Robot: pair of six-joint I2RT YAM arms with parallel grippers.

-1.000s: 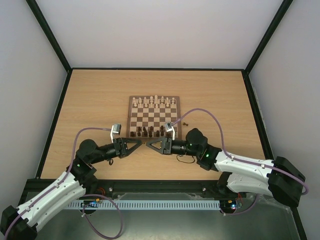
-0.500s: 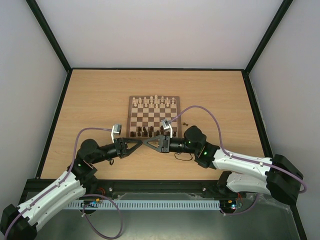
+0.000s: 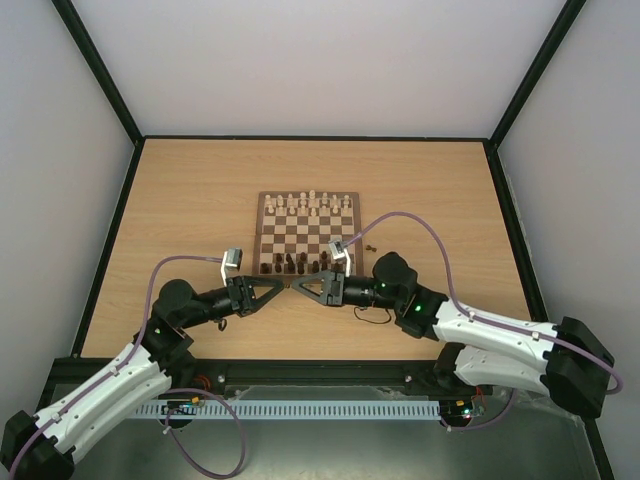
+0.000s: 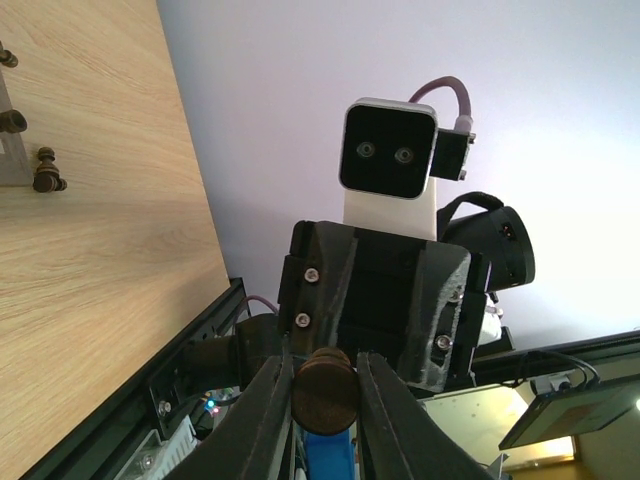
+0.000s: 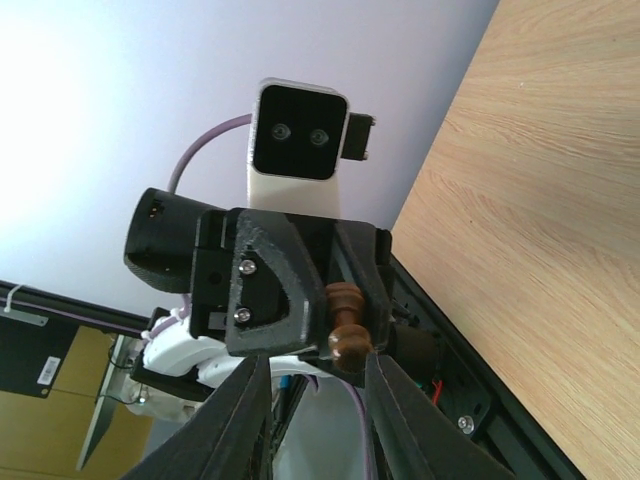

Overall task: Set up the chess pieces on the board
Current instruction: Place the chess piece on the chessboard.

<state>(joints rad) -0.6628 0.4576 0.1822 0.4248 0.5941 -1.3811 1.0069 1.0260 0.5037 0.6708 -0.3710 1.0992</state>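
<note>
The board [image 3: 261,236] lies mid-table, with dark brown chess pieces [image 3: 290,263] on its near rows. My two grippers meet tip to tip just in front of its near edge. My left gripper [image 3: 285,284] [image 4: 323,365] is shut on a dark brown pawn [image 4: 324,390], with the pawn's round base facing its camera. My right gripper [image 3: 298,285] [image 5: 312,365] is open. Its fingers stand on either side of the pawn's head [image 5: 347,338], which lies close to the right-hand finger.
Cream chessmen [image 3: 310,203] fill the board's far rows. A few loose dark pieces [image 3: 370,245] lie on the table right of the board and also show in the left wrist view [image 4: 45,170]. Black rails border the table.
My right arm slid left towards the left gripper, then drew back a little to the right. The left arm has held still.
</note>
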